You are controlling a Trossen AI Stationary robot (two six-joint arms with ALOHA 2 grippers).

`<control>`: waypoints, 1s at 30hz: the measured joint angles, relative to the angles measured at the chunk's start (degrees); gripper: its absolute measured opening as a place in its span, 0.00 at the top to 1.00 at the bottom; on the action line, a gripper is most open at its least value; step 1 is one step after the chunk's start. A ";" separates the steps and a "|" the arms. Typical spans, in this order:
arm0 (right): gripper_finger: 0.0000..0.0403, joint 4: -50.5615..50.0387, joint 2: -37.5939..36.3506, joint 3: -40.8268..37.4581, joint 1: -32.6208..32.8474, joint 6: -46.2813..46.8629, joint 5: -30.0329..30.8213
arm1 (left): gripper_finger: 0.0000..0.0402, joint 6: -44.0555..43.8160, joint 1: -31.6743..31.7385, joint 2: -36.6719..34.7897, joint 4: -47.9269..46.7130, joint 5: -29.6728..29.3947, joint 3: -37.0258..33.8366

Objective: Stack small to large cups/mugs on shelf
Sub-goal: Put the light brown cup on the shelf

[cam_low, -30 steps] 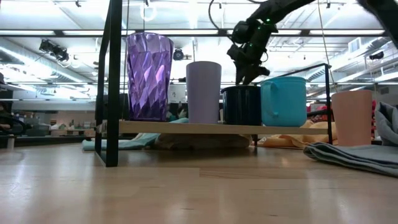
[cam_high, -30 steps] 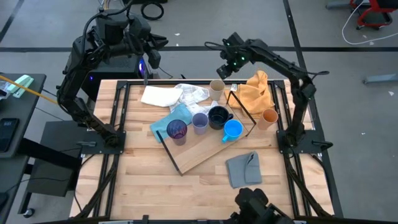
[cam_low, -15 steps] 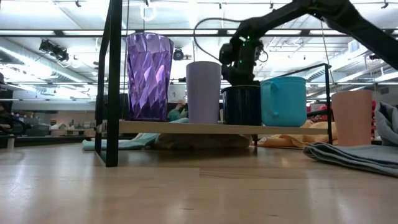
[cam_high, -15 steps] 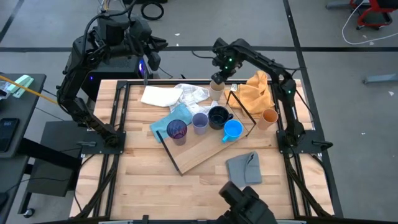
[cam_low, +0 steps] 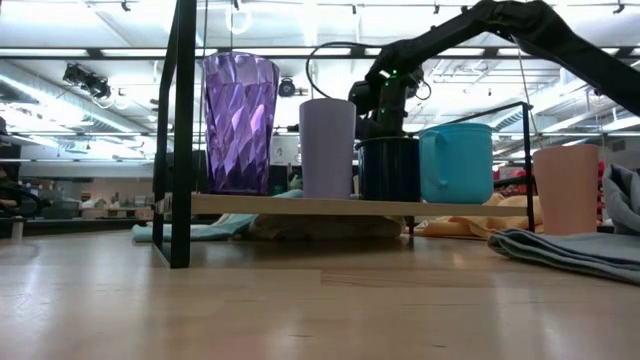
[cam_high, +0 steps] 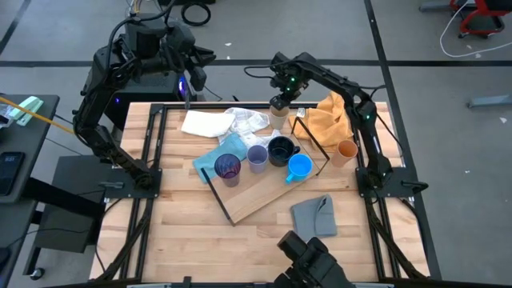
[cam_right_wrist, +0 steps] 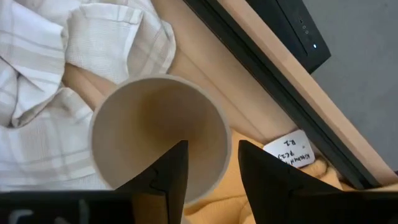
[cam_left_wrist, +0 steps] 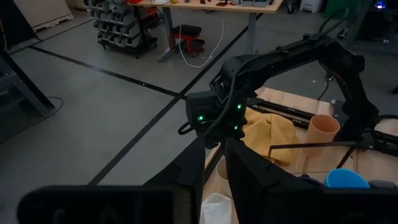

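A beige cup stands upright on the table's far side, next to a white checked cloth. My right gripper hangs open over it, pointing down. One finger is inside the cup's mouth and the other outside the rim; I see no touch. On the shelf stand a purple tumbler, a lavender cup, a black mug and a blue mug. An orange cup stands on the table to the right. My left gripper waits high beyond the far left corner, open by a narrow gap.
White cloths and a teal cloth lie left of the beige cup, and an orange cloth lies to its right. The shelf's black rod runs close by. A grey cloth lies near the front. The table's far rail is just behind the cup.
My right gripper has come down and toward the table's left onto the beige cup, tipping to point more steeply down. The cups have stayed where they were.
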 joint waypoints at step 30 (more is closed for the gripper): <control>0.64 5.28 1.05 -7.33 -0.26 1.68 -0.42 | 0.82 0.73 0.02 0.00 0.09 -0.02 0.00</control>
